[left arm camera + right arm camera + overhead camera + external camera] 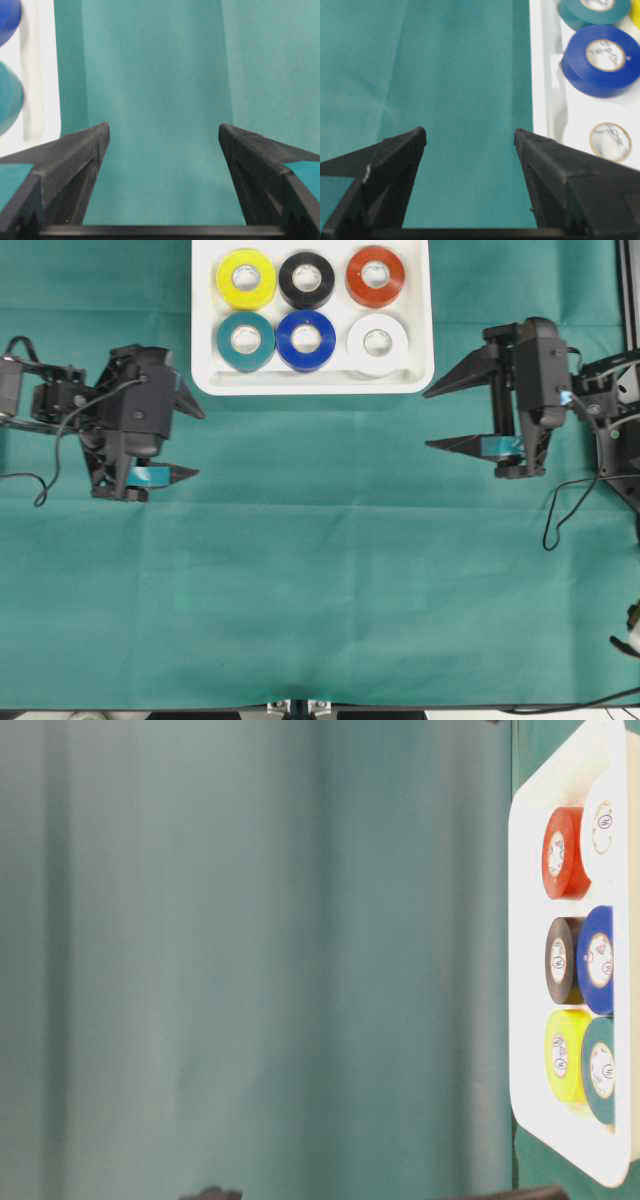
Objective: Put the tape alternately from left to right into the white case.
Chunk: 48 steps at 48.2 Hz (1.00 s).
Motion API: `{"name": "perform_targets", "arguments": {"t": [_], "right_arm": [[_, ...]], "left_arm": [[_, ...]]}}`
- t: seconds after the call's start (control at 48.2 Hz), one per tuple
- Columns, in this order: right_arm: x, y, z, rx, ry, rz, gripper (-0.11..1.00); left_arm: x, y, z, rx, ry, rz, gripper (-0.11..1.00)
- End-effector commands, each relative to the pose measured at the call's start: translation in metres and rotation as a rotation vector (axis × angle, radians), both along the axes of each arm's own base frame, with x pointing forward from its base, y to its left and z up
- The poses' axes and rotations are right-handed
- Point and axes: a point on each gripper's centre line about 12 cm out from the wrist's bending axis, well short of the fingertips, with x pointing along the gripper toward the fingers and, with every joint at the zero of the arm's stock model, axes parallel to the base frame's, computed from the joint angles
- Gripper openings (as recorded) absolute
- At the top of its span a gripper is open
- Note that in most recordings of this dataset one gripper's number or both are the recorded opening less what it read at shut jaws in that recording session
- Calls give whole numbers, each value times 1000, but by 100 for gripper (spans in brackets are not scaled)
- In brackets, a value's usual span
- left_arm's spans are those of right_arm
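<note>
Left hand (192,442) spread apart, empty, over the green cloth (320,600) left of the case (205,350). All six rolls sit in the case: yellow (246,278), black (307,279), red (375,275) behind; teal (245,340), blue (306,340), white (377,343) in front. Right hand (428,420) spread wide, empty, right of the case.

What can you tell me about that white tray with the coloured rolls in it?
The white case is a shallow rectangular tray of glossy, plastic-looking material, with rounded corners and a raised rim. It lies flat on the green cloth at the far edge of the table, between the two arms. Six tape rolls sit inside in two rows of three: yellow, black and orange-red behind, teal, blue and white in front. Neither arm touches it.
</note>
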Motion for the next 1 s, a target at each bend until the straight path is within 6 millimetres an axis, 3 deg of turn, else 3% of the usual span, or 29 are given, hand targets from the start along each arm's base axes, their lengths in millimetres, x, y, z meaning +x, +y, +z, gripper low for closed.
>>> {"name": "perform_targets", "arguments": {"t": [0.0, 0.602, 0.975], "right_arm": [[-4, 0, 9, -5, -27, -9, 79], [-57, -2, 19, -24, -146, -56, 79], [-76, -4, 16, -12, -177, -93, 79]], "left_arm": [[-3, 3, 10, -4, -51, 10, 52], [-47, 9, 18, -4, -156, 26, 52], [-73, 13, 24, -4, -256, 39, 52]]}}
